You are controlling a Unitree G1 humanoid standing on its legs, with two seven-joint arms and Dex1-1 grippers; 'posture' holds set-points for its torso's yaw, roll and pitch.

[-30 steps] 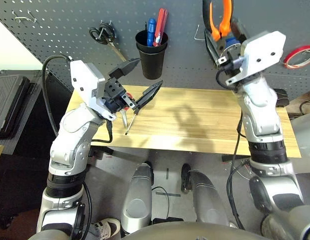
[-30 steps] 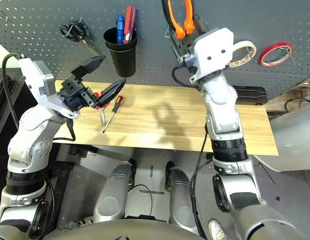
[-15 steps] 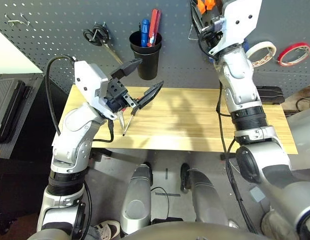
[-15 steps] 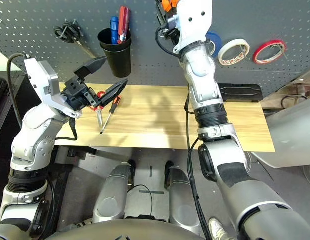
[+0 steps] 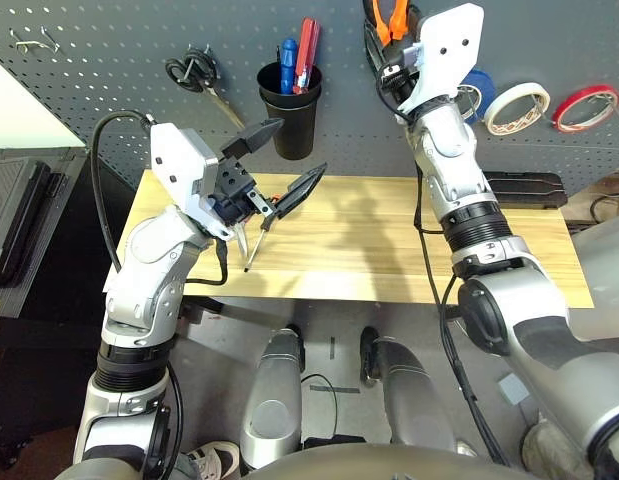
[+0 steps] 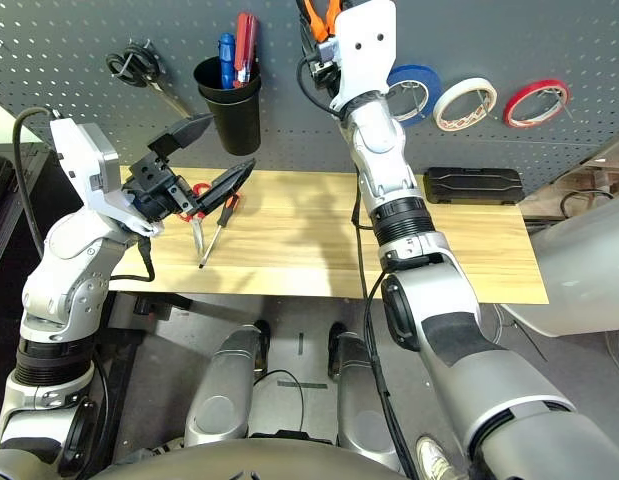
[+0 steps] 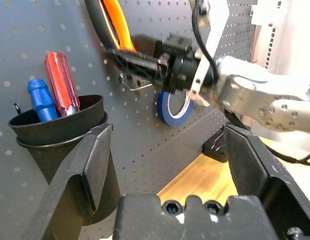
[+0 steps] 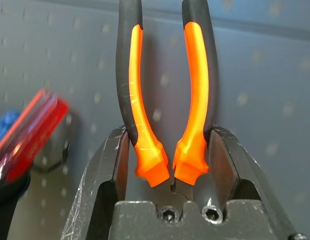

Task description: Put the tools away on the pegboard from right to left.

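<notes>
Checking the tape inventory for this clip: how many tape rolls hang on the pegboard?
3, in a row on the pegboard right of the raised arm: the blue tape roll nearest it, the cream-white tape roll in the middle, the red tape roll farthest right. None looks hidden.

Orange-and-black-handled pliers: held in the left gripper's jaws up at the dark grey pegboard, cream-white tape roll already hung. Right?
Wrong arm. The orange-and-black-handled pliers sit in the right gripper, jaws shut on the handles, as the right wrist view shows. The left gripper hangs open over the table, holding nothing. The rest stands: the pliers are up at the dark grey pegboard, and the cream-white tape roll hangs there.
</notes>
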